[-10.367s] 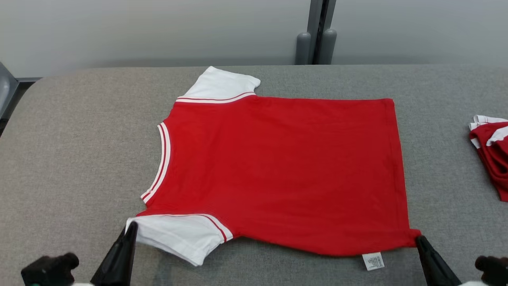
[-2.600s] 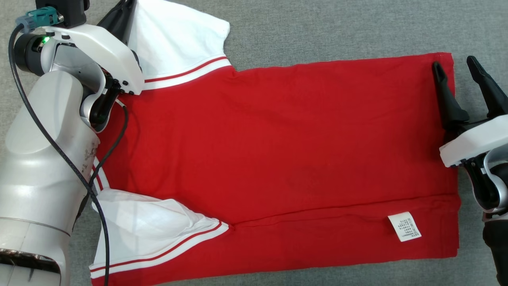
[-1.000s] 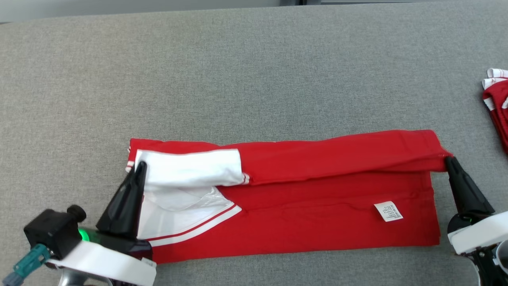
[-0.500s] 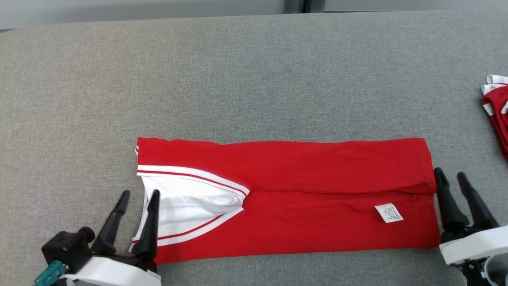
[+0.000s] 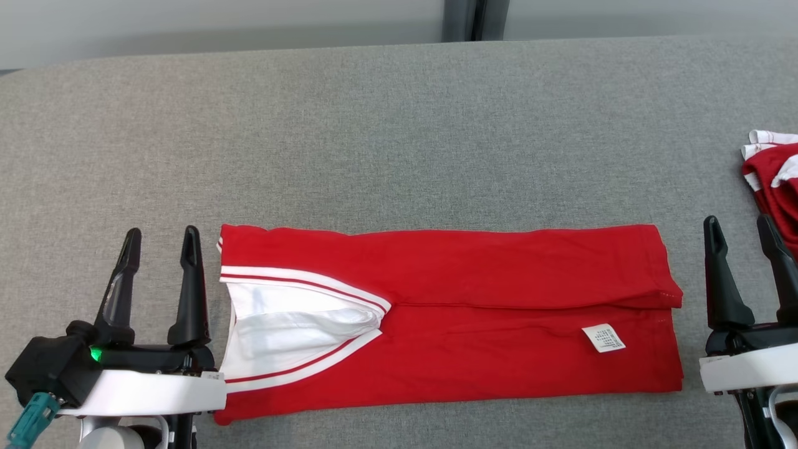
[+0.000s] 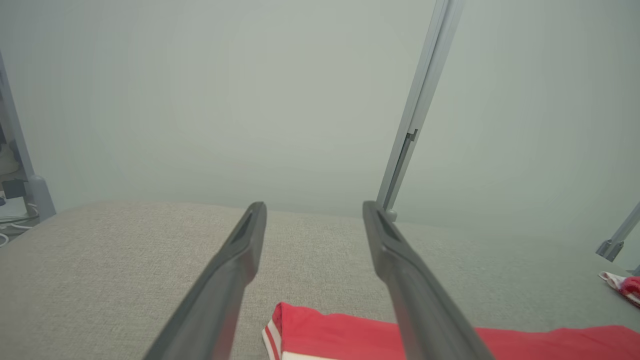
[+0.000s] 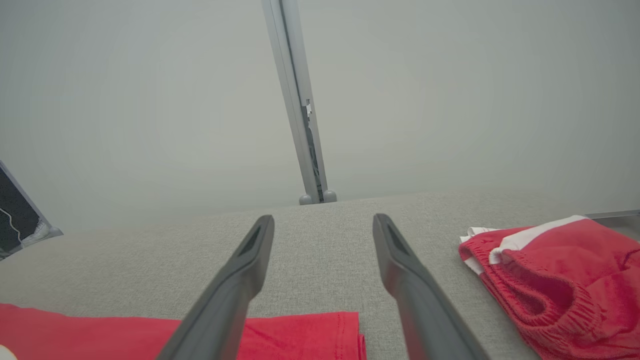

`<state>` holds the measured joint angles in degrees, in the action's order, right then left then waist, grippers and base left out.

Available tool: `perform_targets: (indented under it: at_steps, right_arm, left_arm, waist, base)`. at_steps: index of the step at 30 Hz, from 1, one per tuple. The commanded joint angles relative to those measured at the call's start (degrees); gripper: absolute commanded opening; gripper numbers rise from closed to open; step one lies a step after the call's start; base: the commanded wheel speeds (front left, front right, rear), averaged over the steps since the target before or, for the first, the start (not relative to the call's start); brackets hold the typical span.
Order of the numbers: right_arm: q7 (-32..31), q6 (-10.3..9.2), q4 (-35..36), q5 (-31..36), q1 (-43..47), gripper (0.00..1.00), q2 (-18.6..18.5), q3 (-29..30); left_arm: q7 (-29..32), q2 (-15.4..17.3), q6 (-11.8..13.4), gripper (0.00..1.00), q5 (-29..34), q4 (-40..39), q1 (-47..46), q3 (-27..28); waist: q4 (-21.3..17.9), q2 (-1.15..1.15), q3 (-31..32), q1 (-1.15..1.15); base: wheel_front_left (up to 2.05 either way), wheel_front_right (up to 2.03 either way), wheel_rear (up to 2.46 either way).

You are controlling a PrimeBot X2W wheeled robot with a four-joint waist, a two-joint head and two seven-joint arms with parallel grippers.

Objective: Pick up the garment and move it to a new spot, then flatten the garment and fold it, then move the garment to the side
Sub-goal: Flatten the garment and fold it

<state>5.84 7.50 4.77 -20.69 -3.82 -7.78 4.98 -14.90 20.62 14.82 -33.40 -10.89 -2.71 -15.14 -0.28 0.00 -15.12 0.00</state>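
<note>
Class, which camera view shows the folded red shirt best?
The head view: the whole folded red shirt lies in frame. The left wrist view catches its collar end; the right wrist view its hem end.

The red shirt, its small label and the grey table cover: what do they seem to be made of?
Shirt: probably soft cotton knit, matte; it lies limp, with soft folds and stitched hems.
Label: likely thin white woven or printed fabric; the print is too small to read.
Table cover: coarse woven cloth, matte grey; a fine mottled weave shows.
</note>
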Motion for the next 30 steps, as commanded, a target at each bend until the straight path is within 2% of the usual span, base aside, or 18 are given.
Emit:
perform_targets:
  at_steps: [1, 10, 23, 30]
  right_arm:
    - [-0.17, -0.02, 0.62, 1.73, 0.81, 1.0, -0.09, 0.1]
    - [-0.84, -0.02, 1.25, 4.19, 2.11, 1.0, 1.08, -0.87]
    - [-1.47, -0.02, 1.61, 3.87, 1.34, 1.0, 0.88, -0.81]
    - [-2.81, -0.02, -3.17, 4.47, 0.1, 1.0, -0.18, -0.56]
  left_arm:
    - [-0.29, -0.05, -0.62, 1.0, 1.11, 0.67, -0.09, 0.58]
    - [-0.32, -0.02, -2.0, 1.0, 2.24, 4.15, 0.94, 0.01]
    - [-0.32, 0.07, -2.02, 1.0, 2.67, 4.59, -0.36, -0.29]
    - [-0.32, -0.34, -2.63, 1.0, 2.61, 4.89, -1.9, -0.84]
  waist:
    - [0.12, 0.0, 0.49, 0.0]
    - [0.05, 0.0, 0.76, 0.0]
    - [0.51, 0.0, 0.33, 0.0]
    - [1.55, 0.0, -0.97, 0.0]
  base:
    - [0.0, 0.0, 0.0]
    - [0.0, 0.0, 0.0]
    - [0.0, 0.0, 0.0]
    - [0.0, 0.0, 0.0]
